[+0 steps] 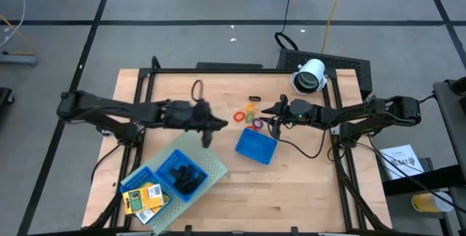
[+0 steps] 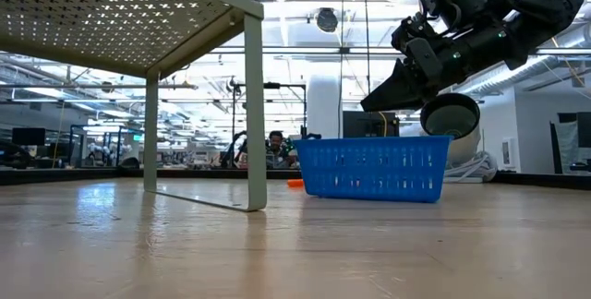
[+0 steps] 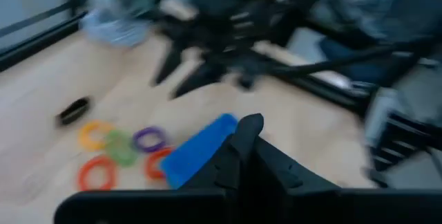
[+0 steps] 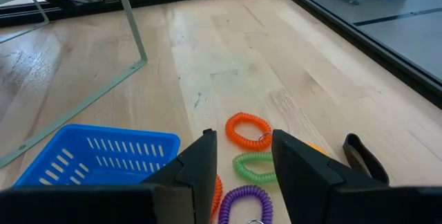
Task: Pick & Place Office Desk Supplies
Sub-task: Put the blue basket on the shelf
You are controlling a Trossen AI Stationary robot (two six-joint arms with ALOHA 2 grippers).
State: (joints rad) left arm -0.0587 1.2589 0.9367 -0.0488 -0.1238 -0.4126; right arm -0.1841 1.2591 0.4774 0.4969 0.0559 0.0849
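Several coloured rings (image 1: 247, 116) lie on the wooden table, with a black clip (image 1: 254, 99) just beyond them. My right gripper (image 4: 242, 144) hovers open above the orange (image 4: 248, 131), green (image 4: 255, 165) and purple (image 4: 245, 203) rings, touching none. My left gripper (image 1: 218, 124) hangs in the air left of the rings, its fingers (image 3: 248, 122) shut to one dark tip. More black clips (image 1: 186, 178) and yellow packs (image 1: 142, 198) lie in the blue tray (image 1: 159, 172). My left gripper's fingers are shut, and the blurred dark tip does not show whether anything sits between them. I cannot tell whether it touches a thing.
A small blue basket (image 1: 255, 146) stands on the table just near of the rings. The blue tray rests on a pale perforated shelf (image 1: 207, 164) raised on legs (image 2: 254, 114) at the near left. A white cylindrical device (image 1: 309, 76) lies at the far right.
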